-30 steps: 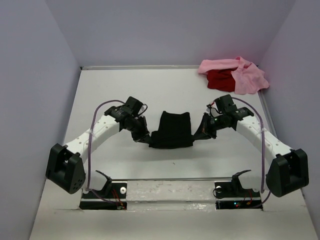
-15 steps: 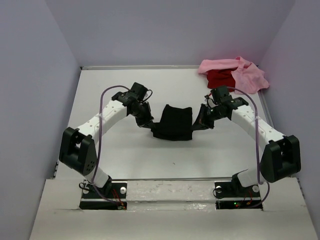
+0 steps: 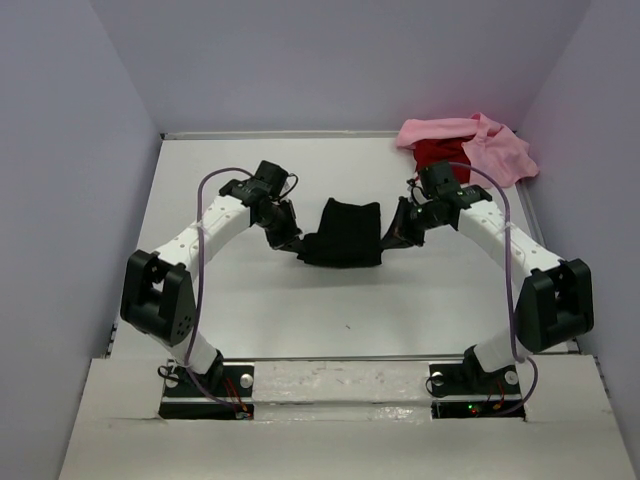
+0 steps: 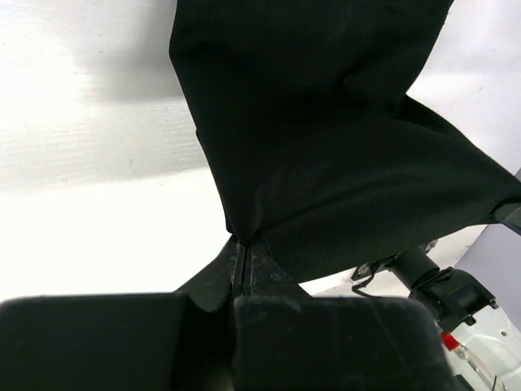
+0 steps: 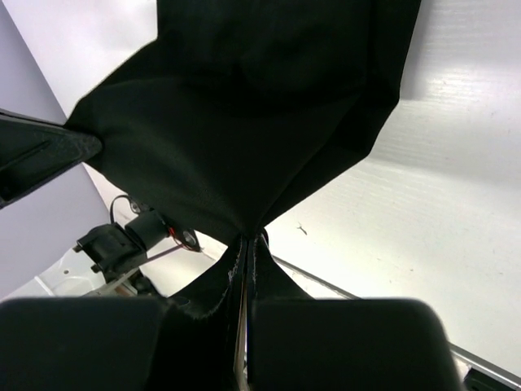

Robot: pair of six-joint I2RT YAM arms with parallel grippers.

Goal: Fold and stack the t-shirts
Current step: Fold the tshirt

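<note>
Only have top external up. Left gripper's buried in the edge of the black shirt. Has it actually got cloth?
Observer: Yes. The left wrist view shows the left gripper shut on a pinched corner of the black t-shirt, with cloth fanning out from the tips.
Operator: Right side the same?
Observer: Same. In the right wrist view the right gripper is closed on another corner, with the fabric drawn to a point between its tips.
Operator: Slack or taut between them?
Observer: Looks fairly taut. From the right wrist, the shirt's lower edge runs nearly straight across to the left gripper, with no sagging loop visible.
</note>
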